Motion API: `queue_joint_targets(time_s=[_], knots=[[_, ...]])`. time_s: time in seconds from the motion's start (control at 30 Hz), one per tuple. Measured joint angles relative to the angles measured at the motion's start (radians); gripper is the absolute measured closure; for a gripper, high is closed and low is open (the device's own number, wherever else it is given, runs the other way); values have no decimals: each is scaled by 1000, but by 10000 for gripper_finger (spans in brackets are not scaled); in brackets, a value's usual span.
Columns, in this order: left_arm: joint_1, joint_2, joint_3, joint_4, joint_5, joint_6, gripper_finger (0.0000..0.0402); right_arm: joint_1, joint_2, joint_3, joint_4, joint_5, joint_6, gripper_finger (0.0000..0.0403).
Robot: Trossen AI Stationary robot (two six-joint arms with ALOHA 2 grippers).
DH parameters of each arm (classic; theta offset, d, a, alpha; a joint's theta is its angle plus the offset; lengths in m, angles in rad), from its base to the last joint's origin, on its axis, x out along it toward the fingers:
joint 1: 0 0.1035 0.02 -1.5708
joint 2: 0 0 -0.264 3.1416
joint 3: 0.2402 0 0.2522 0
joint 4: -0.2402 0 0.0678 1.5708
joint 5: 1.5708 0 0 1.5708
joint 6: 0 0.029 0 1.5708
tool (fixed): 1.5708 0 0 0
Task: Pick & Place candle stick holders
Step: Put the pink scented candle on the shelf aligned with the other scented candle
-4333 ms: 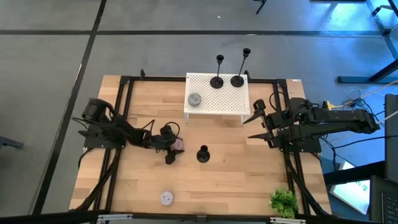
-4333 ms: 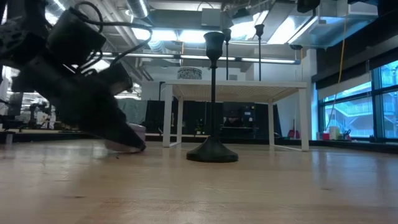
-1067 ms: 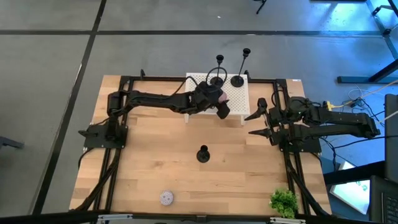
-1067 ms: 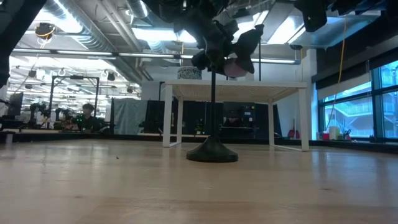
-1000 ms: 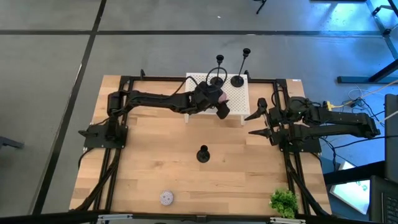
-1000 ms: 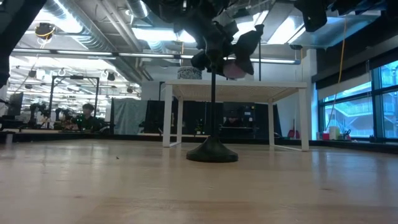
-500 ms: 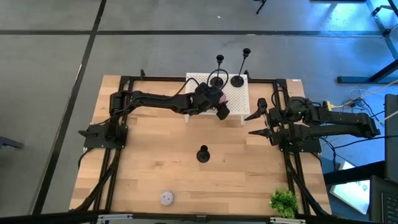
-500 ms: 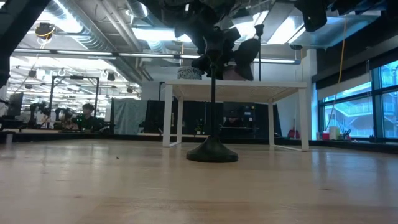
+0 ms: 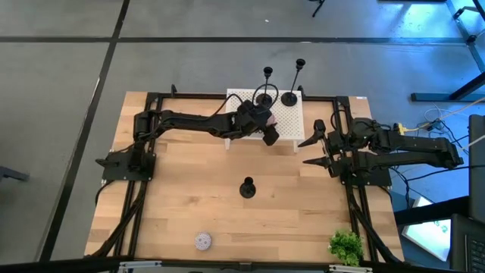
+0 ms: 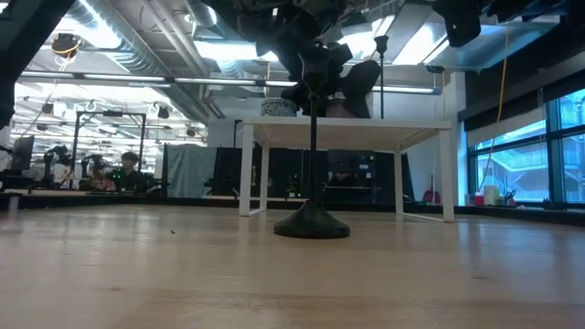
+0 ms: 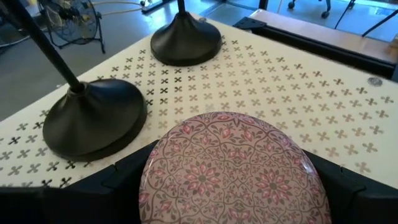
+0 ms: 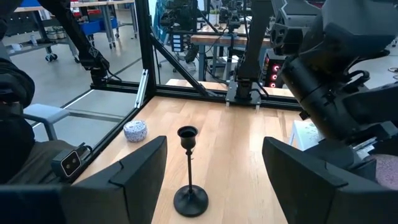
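Three black candle stick holders, each a round base with a thin upright stem and small top cup: two (image 9: 264, 99) (image 9: 289, 97) stand on the white perforated stand (image 9: 292, 121) at the worktop's far edge, and one short holder (image 9: 247, 187) stands alone on the bare pale wooden worktop (image 9: 182, 212), stem vertical. Right hand (image 9: 312, 150) waits at the worktop's right side, fingers spread, and faces across the worktop; in its wrist view the lone holder (image 12: 189, 180) sits straight ahead between its fingers, so it is judged the better placed arm for that pick. Left hand (image 9: 267, 133) hovers over the stand, pinching a flat round pink floral-patterned disc (image 11: 230, 168) just beside the two holder bases (image 11: 93, 118) (image 11: 186, 41). A second, grey disc (image 9: 202, 241) lies near the front edge.
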Motion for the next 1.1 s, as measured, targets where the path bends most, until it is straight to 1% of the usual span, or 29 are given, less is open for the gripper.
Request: queue_joint_targets(time_s=[0.17,0.6,0.8,1.1], knots=[[3,0,0,-3,22,18,100,0,0,0,0,0,0,135],[4,-5,0,-4,4,46,69,0,0,0,0,0,0,134],[4,-15,0,-3,-39,70,68,0,0,0,0,1,-1,135],[3,-15,0,-4,-37,73,68,0,0,0,0,1,-1,135]])
